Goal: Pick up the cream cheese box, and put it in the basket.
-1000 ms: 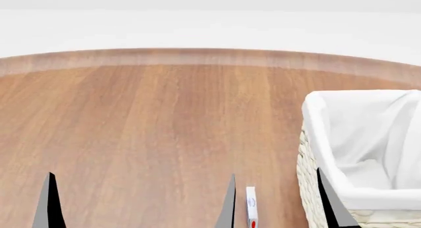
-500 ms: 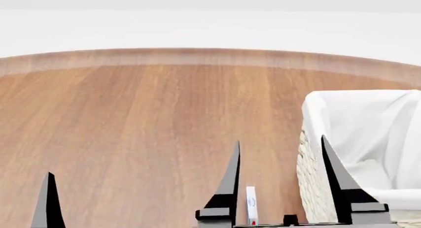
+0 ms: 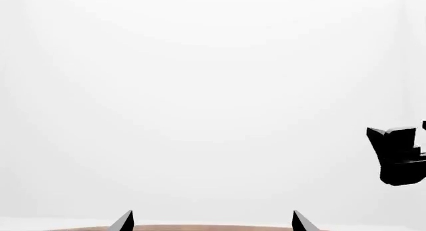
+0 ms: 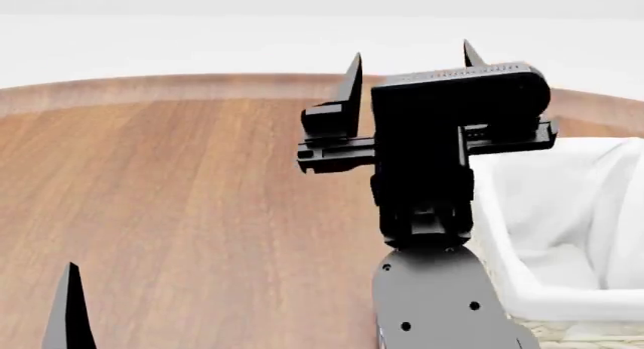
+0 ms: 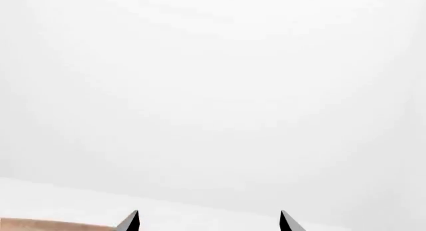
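Two black pointed fingers [image 4: 354, 81] on the right pincer [image 4: 411, 62], spread wide apart, nothing pinched between them. Held up high in the head view, tips pointing up, in front of the far edge of the table. Under the fingers, a chunky black wrist block, then a smooth grey arm [image 4: 433, 304] going down to the bottom of the picture.

Left pincer [image 3: 211, 223] spread open too, and empty (only its two dark tips peeking in at the edge of its own wrist view, with plain white beyond). Just one of its tips showing in the head view, low at the left.

Right beside the grey arm, partly hidden by it: the big cream-coloured woven wicker basket with a white cloth liner [image 4: 563, 300] folded over its rim. Standing on the round brown wooden table [image 4: 181, 198].

Small flat white cream cheese box: not showing in any view, so no telling where.
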`<state>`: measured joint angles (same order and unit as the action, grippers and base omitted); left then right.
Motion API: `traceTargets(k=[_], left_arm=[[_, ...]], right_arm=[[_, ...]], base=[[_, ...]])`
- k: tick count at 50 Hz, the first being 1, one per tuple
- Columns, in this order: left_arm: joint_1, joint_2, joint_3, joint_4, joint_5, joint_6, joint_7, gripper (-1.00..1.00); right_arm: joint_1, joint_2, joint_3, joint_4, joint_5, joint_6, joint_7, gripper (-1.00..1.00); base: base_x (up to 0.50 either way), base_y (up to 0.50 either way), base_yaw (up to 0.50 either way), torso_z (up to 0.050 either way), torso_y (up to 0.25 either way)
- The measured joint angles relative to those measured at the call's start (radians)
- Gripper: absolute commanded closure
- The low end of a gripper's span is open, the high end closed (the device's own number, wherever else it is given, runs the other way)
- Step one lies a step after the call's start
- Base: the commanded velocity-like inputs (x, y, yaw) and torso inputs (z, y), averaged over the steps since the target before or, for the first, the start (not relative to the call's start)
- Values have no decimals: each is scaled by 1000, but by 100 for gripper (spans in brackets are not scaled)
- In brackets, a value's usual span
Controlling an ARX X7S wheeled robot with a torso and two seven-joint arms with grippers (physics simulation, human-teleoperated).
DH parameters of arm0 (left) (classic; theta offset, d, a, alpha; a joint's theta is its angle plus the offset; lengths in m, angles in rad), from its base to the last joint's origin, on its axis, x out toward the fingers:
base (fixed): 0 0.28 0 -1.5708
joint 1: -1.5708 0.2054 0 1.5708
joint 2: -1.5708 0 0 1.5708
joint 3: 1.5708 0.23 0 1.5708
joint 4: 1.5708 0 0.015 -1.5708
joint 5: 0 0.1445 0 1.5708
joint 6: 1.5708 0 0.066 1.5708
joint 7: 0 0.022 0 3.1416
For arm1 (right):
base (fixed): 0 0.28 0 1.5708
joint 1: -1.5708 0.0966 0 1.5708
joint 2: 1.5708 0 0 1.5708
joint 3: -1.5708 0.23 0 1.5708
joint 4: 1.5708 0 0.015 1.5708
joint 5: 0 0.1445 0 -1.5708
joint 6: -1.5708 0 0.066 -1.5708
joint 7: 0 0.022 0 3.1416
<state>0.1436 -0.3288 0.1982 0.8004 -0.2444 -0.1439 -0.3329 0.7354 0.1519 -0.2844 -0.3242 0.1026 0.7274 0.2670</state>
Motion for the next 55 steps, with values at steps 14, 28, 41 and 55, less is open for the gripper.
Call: traceTargets(k=[14, 28, 41, 55], left_arm=[[-2, -6, 5, -7, -4, 7, -5, -100], [-3, -11, 11, -8, -7, 9, -13, -100], [0, -17, 17, -12, -4, 21, -16, -100], [10, -23, 17, -7, -1, 45, -23, -100]], right_arm=[[180, -87, -13, 576, 32, -209, -33, -100], [249, -132, -94, 973, 128, -407, -19, -100], [297, -146, -294, 1285, 330, -603, 9, -100], [317, -150, -656, 1493, 675, -763, 44, -100]], base=[[0, 0, 0, 0, 0], [0, 0, 0, 0, 0], [0, 0, 0, 0, 0], [0, 0, 0, 0, 0]])
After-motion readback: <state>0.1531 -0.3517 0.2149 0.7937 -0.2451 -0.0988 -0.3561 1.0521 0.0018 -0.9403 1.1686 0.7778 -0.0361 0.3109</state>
